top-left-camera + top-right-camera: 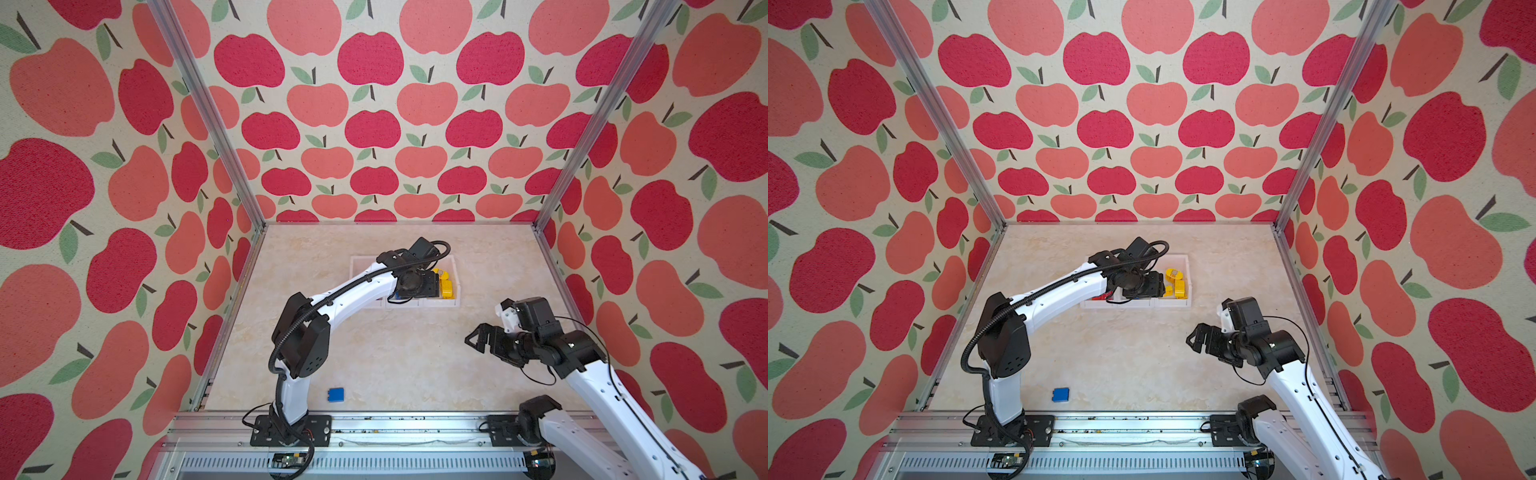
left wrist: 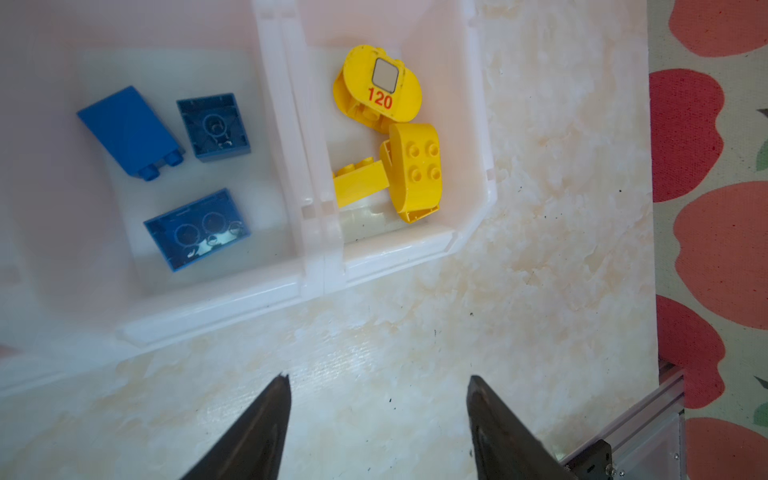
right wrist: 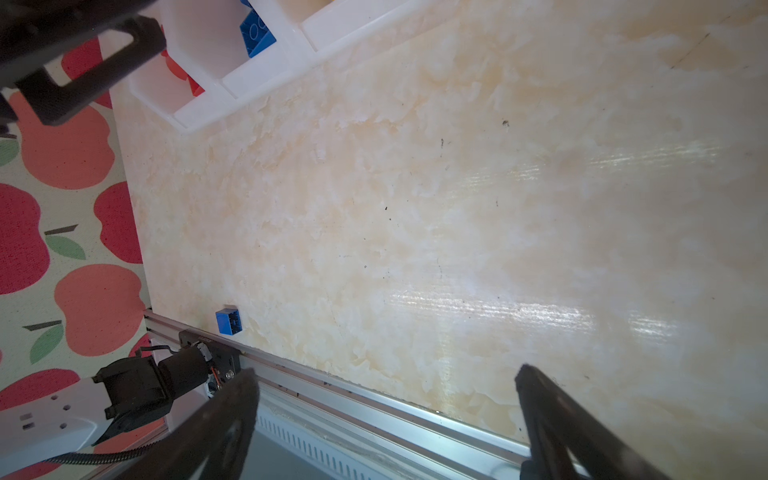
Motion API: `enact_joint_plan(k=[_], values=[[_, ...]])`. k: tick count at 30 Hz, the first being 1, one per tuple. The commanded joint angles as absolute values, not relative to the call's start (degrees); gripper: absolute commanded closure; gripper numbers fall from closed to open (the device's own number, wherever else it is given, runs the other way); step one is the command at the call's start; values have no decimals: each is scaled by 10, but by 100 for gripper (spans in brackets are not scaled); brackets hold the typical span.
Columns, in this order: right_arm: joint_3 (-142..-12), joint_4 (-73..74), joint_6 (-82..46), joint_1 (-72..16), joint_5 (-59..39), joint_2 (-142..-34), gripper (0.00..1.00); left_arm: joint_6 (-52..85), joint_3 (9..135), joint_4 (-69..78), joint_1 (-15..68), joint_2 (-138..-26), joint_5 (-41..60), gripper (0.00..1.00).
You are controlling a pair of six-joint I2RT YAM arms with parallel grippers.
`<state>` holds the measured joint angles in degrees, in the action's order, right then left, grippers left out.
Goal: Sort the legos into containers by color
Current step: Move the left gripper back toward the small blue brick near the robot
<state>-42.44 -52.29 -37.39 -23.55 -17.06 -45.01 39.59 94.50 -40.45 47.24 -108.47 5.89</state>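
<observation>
- One blue lego (image 1: 336,394) was seen lying alone on the table (image 1: 395,365), just beside the front rail (image 1: 415,419), with open room around it.
- The right gripper (image 3: 386,370) was held wide apart and empty over bare table.
- The left gripper (image 2: 379,378) was held parted with nothing gripped, near the front rim of the containers (image 2: 216,305).
- Three blue legos (image 2: 197,228) were counted in the middle bin and three yellow legos (image 2: 415,174) in an end bin.
- "120" was read in red on one rounded yellow piece (image 2: 376,89).
- Red legos (image 3: 189,81) lay in the other end bin, but they could not be counted.

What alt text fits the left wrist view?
The left gripper, jaws apart and empty, hangs over the table beside the white containers. One bin holds three blue legos; the adjoining bin holds yellow legos, including a rounded one marked 120.
</observation>
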Motion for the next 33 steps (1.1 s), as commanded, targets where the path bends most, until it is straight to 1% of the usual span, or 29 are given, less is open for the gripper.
enact_joint_plan(k=[1, 11, 18, 27, 33], values=[[-429, -524, -358, -232, -169, -454, 1, 425, 878, -385, 473, -1031, 32, 30], [-431, -522, -350, -232, -176, -463, 1, 494, 702, -398, 475, -892, -18, 27], [-432, -523, -342, -232, -179, -469, 1, 586, 606, -436, 474, -803, -46, 24], [-449, -523, -323, -232, -191, -508, 1, 728, 538, -507, 463, -720, -71, 23], [-473, -521, -297, -232, -205, -558, 1, 832, 495, -540, 465, -664, -73, 17]])
